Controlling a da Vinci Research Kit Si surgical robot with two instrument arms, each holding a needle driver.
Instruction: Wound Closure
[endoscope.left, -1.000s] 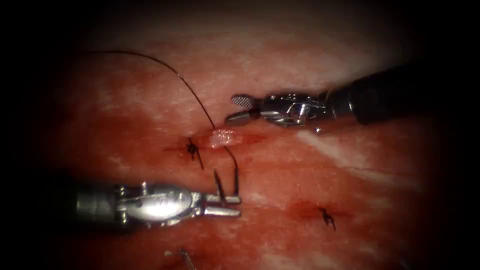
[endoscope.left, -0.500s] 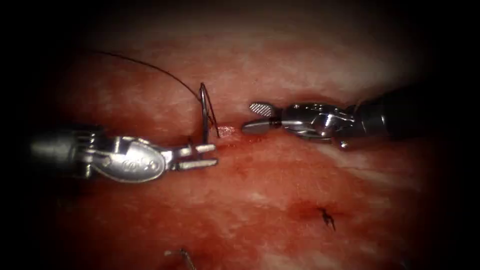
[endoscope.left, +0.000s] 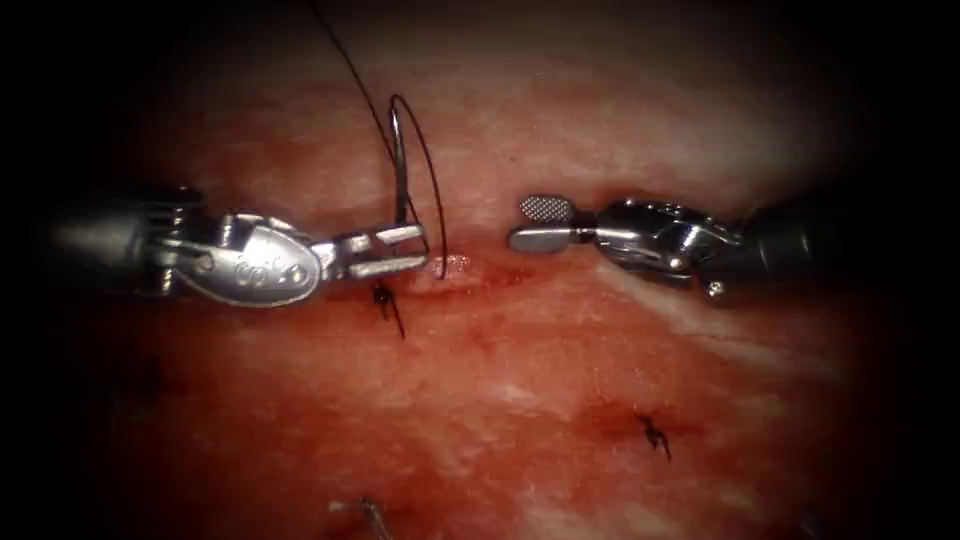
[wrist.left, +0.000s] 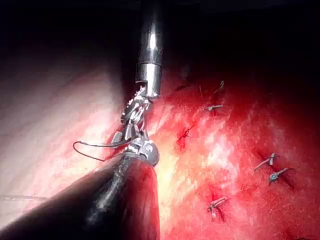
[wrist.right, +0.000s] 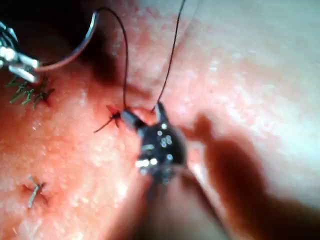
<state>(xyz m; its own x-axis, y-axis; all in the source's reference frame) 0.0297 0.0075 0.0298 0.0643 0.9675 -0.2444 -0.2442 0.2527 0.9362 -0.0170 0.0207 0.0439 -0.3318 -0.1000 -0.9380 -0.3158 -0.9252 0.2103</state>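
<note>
In the endoscope view the left tool (endoscope.left: 400, 250) has its jaws closed on the needle (endoscope.left: 400, 165) near one end; the curve stands clear above the tissue (endoscope.left: 500, 380), left of the cut (endoscope.left: 470, 272). Thread (endoscope.left: 432, 180) loops from the needle down into the cut. The right tool (endoscope.left: 540, 222) hovers with jaws parted, holding nothing. The left wrist view shows the needle (wrist.left: 92, 146) beside that tool. In the right wrist view the right tool (wrist.right: 142, 117) seems open, though blurred.
</note>
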